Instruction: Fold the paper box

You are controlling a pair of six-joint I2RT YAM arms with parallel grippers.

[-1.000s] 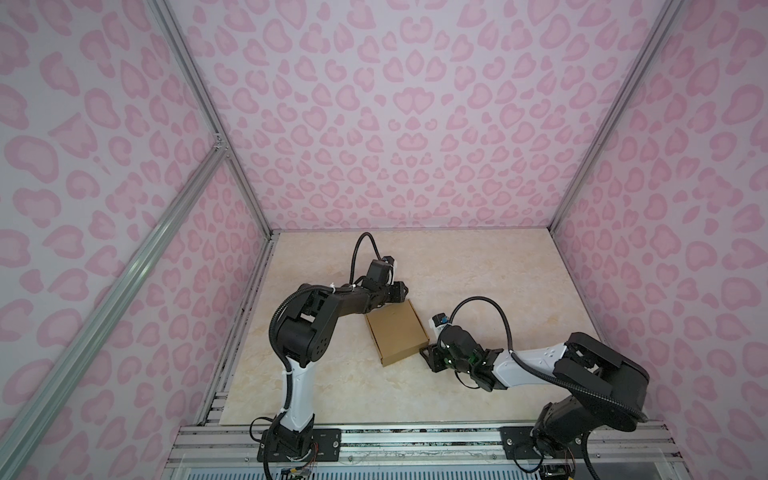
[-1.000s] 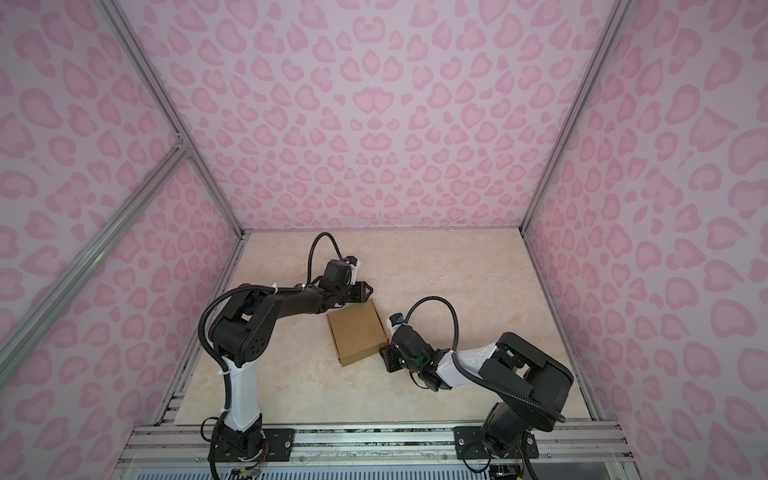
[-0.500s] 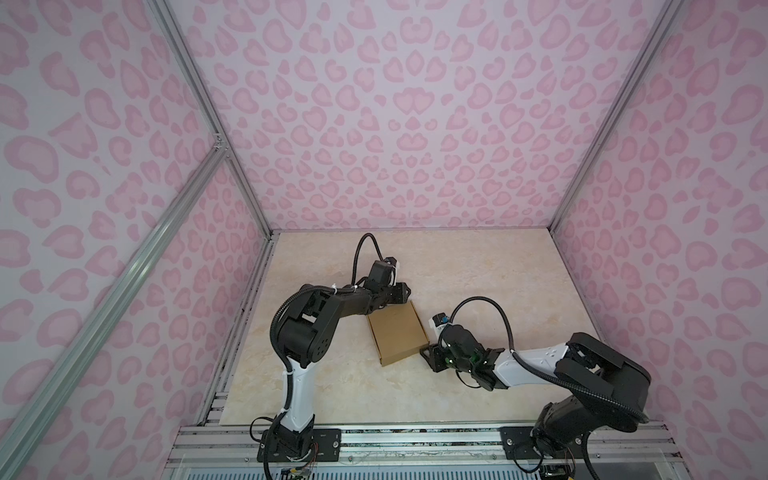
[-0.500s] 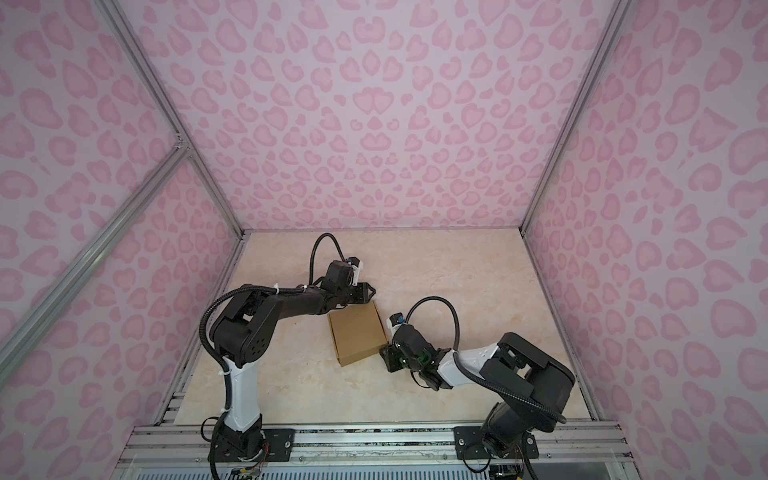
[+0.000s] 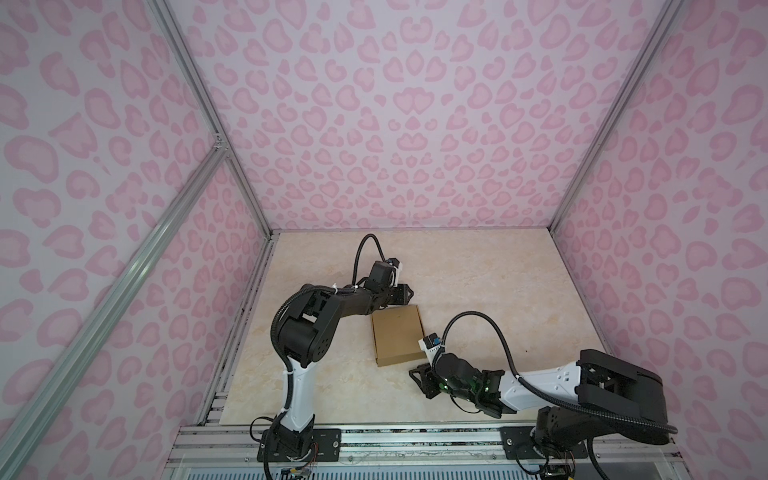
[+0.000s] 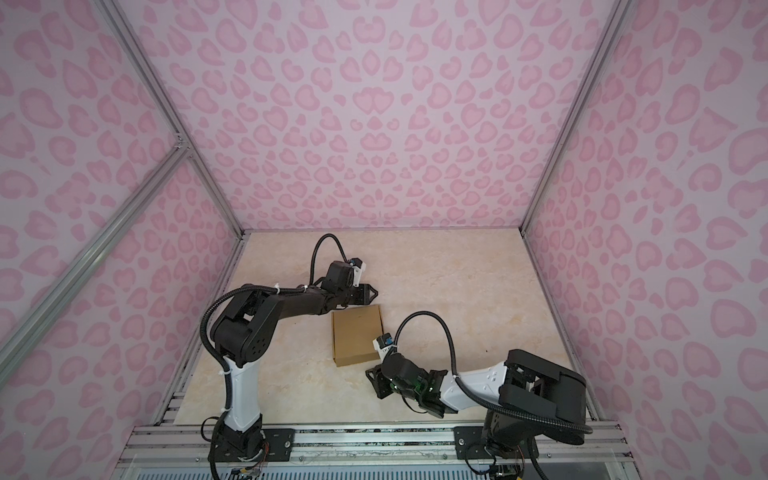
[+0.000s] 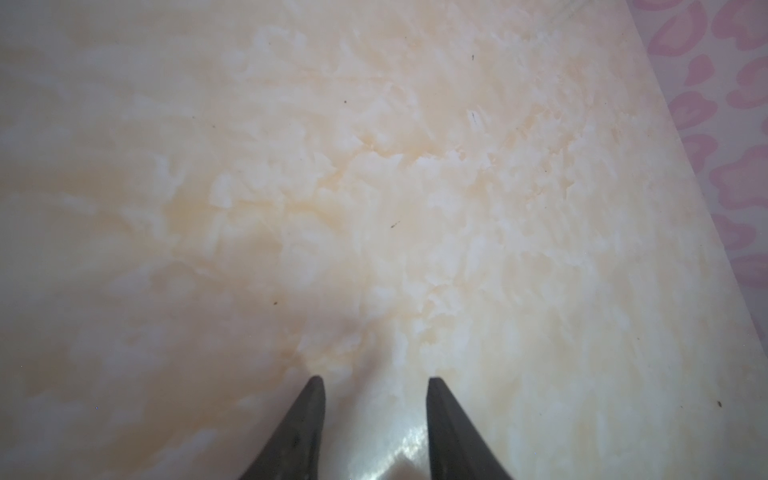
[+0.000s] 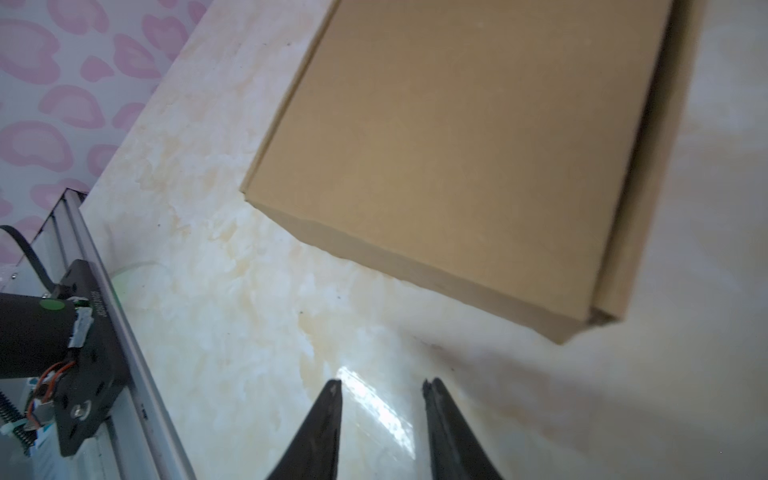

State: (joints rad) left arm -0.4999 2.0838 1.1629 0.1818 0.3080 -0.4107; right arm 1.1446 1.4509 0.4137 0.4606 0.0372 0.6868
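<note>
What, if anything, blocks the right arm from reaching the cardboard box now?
Probably nothing, so yes. The right end effector is open, empty and near a corner of the box, with only bare table between. The left end effector is past the far edge.

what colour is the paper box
The paper box is plain brown, no print; best seen in the right wrist view.
</note>
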